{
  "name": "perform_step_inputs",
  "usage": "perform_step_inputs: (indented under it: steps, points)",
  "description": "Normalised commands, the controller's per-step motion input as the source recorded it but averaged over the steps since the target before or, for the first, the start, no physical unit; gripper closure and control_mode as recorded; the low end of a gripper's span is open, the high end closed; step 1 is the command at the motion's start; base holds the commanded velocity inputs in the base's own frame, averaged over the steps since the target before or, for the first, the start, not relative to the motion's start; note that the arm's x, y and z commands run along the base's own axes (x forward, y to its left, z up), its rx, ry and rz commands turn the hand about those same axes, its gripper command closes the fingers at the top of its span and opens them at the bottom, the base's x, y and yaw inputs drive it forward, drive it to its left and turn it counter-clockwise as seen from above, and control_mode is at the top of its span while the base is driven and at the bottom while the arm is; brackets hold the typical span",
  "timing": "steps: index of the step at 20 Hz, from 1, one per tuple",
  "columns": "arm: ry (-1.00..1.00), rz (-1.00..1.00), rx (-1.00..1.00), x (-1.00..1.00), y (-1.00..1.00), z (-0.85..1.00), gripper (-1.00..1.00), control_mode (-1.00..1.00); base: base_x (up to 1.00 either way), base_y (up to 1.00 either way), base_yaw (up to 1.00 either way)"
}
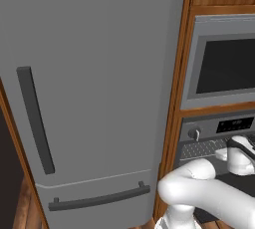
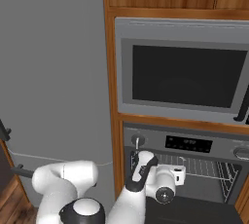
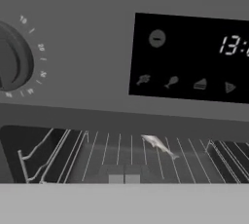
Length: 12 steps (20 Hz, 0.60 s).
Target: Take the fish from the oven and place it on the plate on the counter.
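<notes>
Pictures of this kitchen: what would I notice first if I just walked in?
Probably the big grey fridge filling the left side, with the dark-windowed microwave set in wood beside it. Under the microwave the oven stands open, and a tiny silvery fish lies on its wire rack, straight ahead of the shut gripper.

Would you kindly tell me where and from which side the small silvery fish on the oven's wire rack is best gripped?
Grip the slender silvery-grey fish across its thicker mid-body, not the thin tail end. It lies flat and slanted on the wire rack inside the open steel-grey oven, so come in through the front opening, angled down from above, fingers straddling its narrow width. The gripper, now shut, would probably need opening first.
</notes>
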Motion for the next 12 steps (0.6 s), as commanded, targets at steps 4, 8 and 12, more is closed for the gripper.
perform_step_inputs:
  steps: [4,8,12]
  points:
    - [-0.03,0.01,0.0,0.24,-0.02,-0.3,1.0,-1.0,0.0,0.0,0.0]
    - [0.0,0.02,0.0,0.43,0.0,-0.54,1.0,-1.0,0.0,0.0,0.0]
    - [0.0,0.02,0.0,0.44,0.0,-0.43,1.0,-1.0,0.0,0.0,0.0]
